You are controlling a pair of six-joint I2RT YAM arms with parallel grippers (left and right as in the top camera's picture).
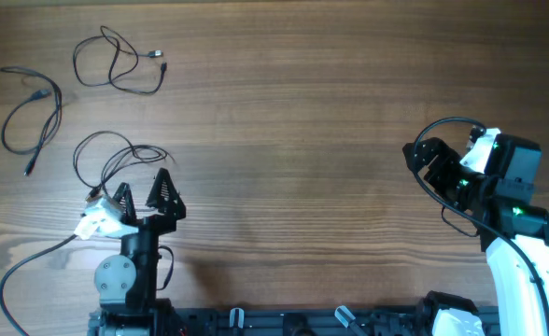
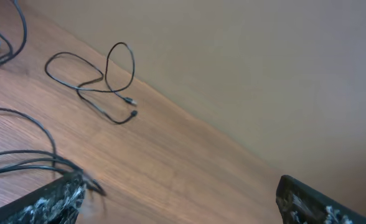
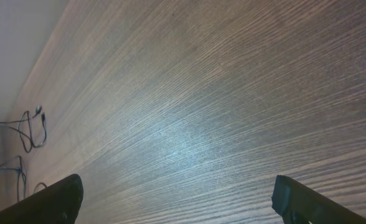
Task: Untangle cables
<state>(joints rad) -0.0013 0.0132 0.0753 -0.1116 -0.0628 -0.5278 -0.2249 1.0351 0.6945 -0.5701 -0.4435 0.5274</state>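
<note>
Cables [image 1: 116,63]: three thin black loops, separate, at the table's [image 1: 302,93] left edge.
Left end effector [image 1: 142,179] and right end effector [image 3: 180,199] both spread apart, with broad wood between.

Wood-grain table [image 1: 330,112] carried three thin black cables [image 1: 114,73] at left, lying apart as loose loops: one far-left, one farther back, one nearer front.

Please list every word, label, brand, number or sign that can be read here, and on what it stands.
None: no view shows readable text.
The table and the cables carry no legible marks.
The white part on the left arm looks blank; the right arm shows only green lights.
</note>
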